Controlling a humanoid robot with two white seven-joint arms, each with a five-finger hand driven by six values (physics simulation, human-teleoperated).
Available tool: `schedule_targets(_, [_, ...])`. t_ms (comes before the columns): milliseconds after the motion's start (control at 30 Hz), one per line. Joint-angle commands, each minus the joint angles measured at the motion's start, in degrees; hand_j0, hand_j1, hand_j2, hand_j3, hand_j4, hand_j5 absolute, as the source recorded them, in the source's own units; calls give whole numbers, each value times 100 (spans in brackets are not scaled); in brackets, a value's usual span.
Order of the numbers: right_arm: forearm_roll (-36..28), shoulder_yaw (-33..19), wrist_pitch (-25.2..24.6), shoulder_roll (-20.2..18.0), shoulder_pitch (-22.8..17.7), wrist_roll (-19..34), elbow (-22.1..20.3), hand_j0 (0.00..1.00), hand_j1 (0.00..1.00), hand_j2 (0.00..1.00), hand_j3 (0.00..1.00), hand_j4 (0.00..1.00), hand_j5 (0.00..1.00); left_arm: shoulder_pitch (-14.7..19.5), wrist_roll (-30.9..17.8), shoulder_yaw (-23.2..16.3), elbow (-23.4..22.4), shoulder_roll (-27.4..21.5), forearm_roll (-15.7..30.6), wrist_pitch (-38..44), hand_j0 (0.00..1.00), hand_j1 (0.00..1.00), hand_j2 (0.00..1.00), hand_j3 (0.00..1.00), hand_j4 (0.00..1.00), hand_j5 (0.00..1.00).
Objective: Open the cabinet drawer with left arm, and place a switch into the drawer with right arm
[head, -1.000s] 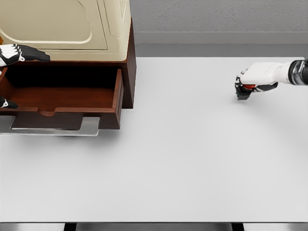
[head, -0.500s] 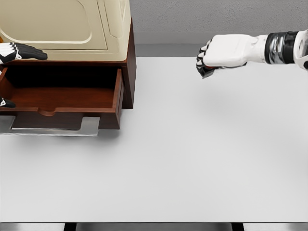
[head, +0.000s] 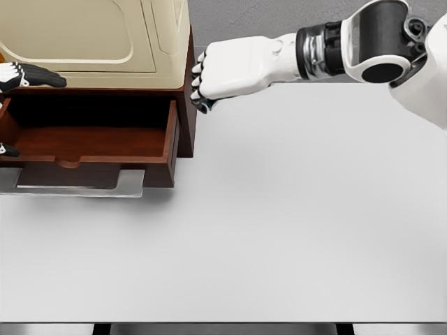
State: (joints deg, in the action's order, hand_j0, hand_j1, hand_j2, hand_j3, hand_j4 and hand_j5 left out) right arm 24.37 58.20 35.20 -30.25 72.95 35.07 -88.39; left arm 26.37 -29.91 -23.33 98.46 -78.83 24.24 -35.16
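Two hands show, but neither in full: the left hand [head: 28, 75] is cut off by the frame at 9 o'clock, only its dark fingers lying flat along the cabinet [head: 183, 91] edge above the open drawer [head: 105, 143], holding nothing that shows. The right hand [head: 227, 68], at 12 o'clock above the bench [head: 279, 230], is a closed fist just right of the cabinet's corner. Only a dark sliver of the switch [head: 204, 106] pokes out under its fingers; the rest is hidden inside the fist.
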Motion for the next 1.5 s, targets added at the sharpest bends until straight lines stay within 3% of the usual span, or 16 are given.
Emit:
schedule_targets(0, [-91,16,-20,89,9,-7,-178,52,52,52,52,52,52,8,3,4,-2,-9,45,16,100,100,100,100,100,100])
schedule_targets(167, [-222,43,-20,80,149,-7,-468,52,52,52,52,52,52,-1,3,4,-2,-9,45,16,100,100,100,100,100,100])
schedule_targets(400, [-231,157,-20,361,457,-7,-486,53,53,53,53,53,53,-10,-6,4,-2,-9,45,16,100,100,100,100,100,100])
schedule_targets(633, [-231,640,-20,1038,738,-7,-3,53,53,53,53,53,53,-45,3,-14,-2,-9,36,16,100,100,100,100,100,100])
schedule_targets(867, [-231,640,-20,1196,826,-7,200,54,54,54,54,54,54,-62,-6,-58,-29,-9,28,16,100,100,100,100,100,100])
schedule_targets(967, [-222,649,-20,1363,879,-7,525,55,55,55,55,55,55,-71,-6,-67,-29,-9,28,16,100,100,100,100,100,100])
schedule_targets(1100, [-214,693,-20,1355,905,-7,534,55,55,55,55,55,55,-80,-6,-67,-29,-9,19,16,100,100,100,100,100,100])
schedule_targets(1167, [-205,693,-20,1355,914,-7,534,59,59,59,59,59,59,-80,-6,-67,-29,-9,19,16,100,100,100,100,100,100])
schedule_targets(1200, [-161,675,-20,1346,914,-7,542,84,84,84,84,84,84,-80,-6,-67,-29,-9,19,16,100,100,100,100,100,100])
schedule_targets(1233, [-143,667,-20,1346,914,-7,542,100,100,100,100,100,100,-80,-6,-75,-29,-9,19,16,100,100,100,100,100,100])
schedule_targets(1467, [-170,658,-20,1346,914,-7,542,100,100,100,100,100,100,-80,-6,-76,-37,-9,19,16,100,100,100,100,100,100])
